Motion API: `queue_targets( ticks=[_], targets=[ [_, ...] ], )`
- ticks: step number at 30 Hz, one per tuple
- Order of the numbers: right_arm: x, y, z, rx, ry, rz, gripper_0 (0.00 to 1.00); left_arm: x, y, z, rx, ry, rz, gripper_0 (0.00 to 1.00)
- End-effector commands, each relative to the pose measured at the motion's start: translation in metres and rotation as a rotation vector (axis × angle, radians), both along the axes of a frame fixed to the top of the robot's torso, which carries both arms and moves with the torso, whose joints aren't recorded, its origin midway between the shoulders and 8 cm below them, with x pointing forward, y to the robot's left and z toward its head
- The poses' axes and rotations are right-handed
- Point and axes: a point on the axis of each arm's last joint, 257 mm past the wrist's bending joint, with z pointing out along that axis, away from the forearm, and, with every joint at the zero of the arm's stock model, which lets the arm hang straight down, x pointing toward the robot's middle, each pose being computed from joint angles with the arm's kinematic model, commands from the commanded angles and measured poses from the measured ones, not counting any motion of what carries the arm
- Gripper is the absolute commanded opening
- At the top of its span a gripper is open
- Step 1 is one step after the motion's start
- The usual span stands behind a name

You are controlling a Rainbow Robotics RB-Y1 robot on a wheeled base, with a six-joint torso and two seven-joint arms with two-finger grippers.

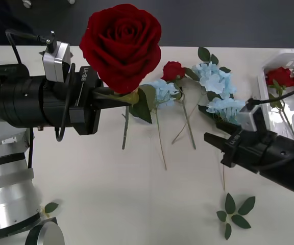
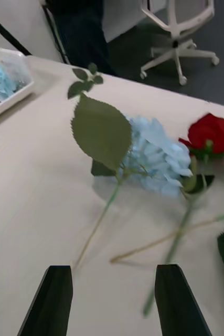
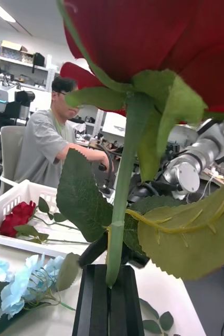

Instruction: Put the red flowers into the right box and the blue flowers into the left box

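Pinched tight, the black fingers point(image 3: 109, 310) of our left gripper point(image 1: 117, 100) clamp the green stem of a red rose point(image 1: 120, 45), and we hold it raised above the table point(image 1: 116, 199) near the far edge, bloom upright and large in the front view. Our right gripper point(image 1: 214, 141) hovers low over the right half of the table with its two black fingers point(image 2: 51, 302) spread apart and nothing between them; in its wrist view a blue flower point(image 2: 156, 155) with a broad leaf lies just ahead of them.

On the table near the far edge lies a loose heap: another red rose point(image 1: 173, 70), a blue flower beside it point(image 1: 163, 92), and two more blue clusters point(image 1: 216, 79) toward the right, their stems crossing one another. We see the right box point(image 1: 277, 61) at the far right corner with two red roses point(image 1: 290, 76) lying in it. From the right wrist we see the left box point(image 2: 9, 100) holding blue flowers point(image 2: 0, 84). A flowerless leaf sprig point(image 1: 235, 212) lies near the front edge, on the right.
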Motion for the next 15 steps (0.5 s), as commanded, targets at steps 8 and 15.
queue_targets(
  ticks=[8, 15],
  targets=[
    [-0.001, 0.060, 0.043, 0.051, -0.168, 0.110, 0.46, -0.003, -0.003, 0.013, 0.009, -0.091, -0.006, 0.00],
    [-0.019, 0.103, 0.049, 0.081, -0.184, 0.217, 0.46, -0.003, -0.003, 0.013, 0.009, -0.091, -0.006, 0.00]
  ],
)
